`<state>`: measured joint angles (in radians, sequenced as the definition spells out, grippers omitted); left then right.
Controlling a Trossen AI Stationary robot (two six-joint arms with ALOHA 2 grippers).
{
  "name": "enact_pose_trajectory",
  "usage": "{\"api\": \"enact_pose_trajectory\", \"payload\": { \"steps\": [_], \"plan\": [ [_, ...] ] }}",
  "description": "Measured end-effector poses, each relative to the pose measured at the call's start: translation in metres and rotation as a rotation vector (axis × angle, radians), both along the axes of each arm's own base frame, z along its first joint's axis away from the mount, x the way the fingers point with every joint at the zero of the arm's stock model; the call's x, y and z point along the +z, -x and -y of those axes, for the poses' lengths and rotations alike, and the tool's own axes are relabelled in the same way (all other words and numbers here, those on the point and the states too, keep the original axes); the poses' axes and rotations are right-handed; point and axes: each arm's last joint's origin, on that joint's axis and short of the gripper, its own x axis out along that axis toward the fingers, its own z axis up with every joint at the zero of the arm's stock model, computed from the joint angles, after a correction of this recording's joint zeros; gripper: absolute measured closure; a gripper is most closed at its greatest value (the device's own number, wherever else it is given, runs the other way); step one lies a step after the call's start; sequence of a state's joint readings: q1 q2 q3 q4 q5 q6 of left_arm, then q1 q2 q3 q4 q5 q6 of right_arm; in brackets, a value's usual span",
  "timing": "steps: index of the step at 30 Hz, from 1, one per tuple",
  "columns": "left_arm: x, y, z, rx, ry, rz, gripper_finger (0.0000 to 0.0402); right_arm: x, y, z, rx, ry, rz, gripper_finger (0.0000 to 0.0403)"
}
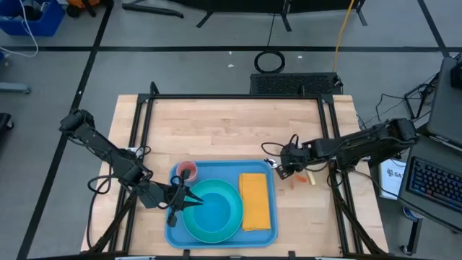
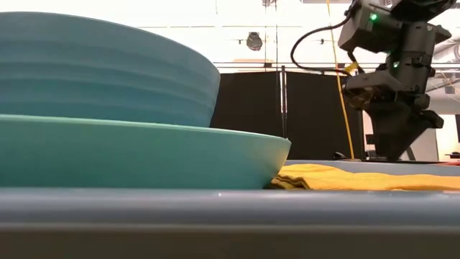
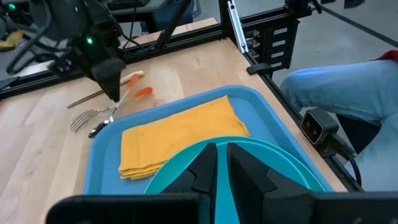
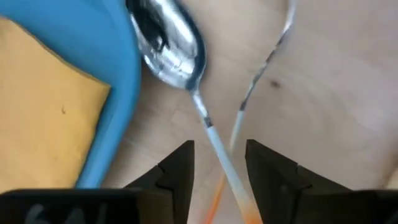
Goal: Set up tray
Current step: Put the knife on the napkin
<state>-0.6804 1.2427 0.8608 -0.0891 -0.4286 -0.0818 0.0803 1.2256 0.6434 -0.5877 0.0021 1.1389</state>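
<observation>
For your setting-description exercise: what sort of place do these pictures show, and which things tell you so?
Most likely a robotics lab or workshop: two arms work at a black-framed wooden table, cables trail across the floor, and a keyboard sits beside it.

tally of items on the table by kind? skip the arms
tray: 1
plate: 1
bowl: 1
cup: 1
yellow napkin: 1
spoon: 1
fork: 1
knife: 1
Total: 8
</observation>
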Motion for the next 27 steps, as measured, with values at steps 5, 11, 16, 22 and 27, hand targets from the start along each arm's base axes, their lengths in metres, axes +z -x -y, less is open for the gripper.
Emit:
{"api": "enact_pose_trajectory", "payload": {
  "steps": [5, 11, 16, 22, 27],
  "plan": [
    [0.0, 0.0, 0.0, 0.0, -0.003, -0.004, 0.036, 0.013, 0.017, 0.004, -0.077, 0.066, -0.015, 0.0282],
    [0.0, 0.0, 0.0, 0.0, -0.004, -0.004, 0.036, 0.015, 0.037, 0.006, -0.154, 0.079, -0.147, 0.0288],
    [-0.001, 0.0, 0.0, 0.0, -0.004, -0.005, 0.036, 0.013, 0.044, 0.006, -0.172, 0.058, -0.23, 0.0277],
    [-0.001, 0.0, 0.0, 0.0, -0.003, -0.005, 0.036, 0.01, 0.05, 0.005, -0.198, 0.033, -0.285, 0.0246],
    [-0.001, 0.0, 0.0, 0.0, -0.004, -0.005, 0.036, -0.012, 0.061, 0.005, -0.236, -0.018, -0.337, 0.0231]
  ]
}}
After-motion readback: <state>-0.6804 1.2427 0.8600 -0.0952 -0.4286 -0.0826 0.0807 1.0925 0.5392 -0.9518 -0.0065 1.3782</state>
